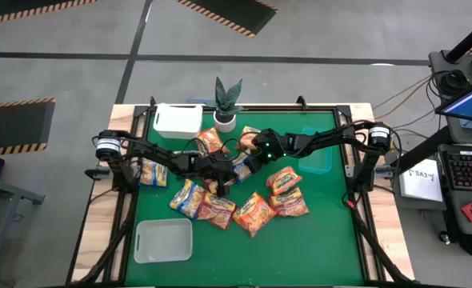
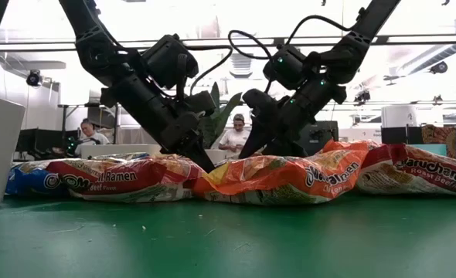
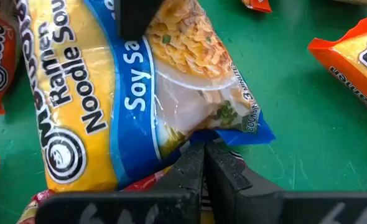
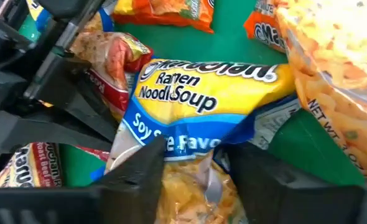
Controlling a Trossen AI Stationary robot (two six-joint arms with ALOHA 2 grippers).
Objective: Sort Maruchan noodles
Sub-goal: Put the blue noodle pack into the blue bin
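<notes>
Crinkly, light, slippery plastic wraps the blue-and-yellow packet (image 4: 202,99); a brittle noodle block is judged inside. It is straddled at one end by the right gripper (image 4: 193,165), jaws parted around it, not yet clamped. The left gripper (image 3: 206,163) is clenched at its corner; the flat seam edges are judged the safest hold.

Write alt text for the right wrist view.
The right claw straddles one end of a blue-and-yellow soy sauce ramen packet on the green table. Orange packets lie beyond, and the dark left arm reaches in beside it.

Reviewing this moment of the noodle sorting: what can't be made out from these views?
- High view: part of the blue-and-yellow packet and both arms' fingertips are hidden where the arms meet.
- Right wrist view: whether the right gripper really pinches that packet; its edge is cut off.
- Left wrist view: shut left gripper; anything pinched is hidden.
</notes>
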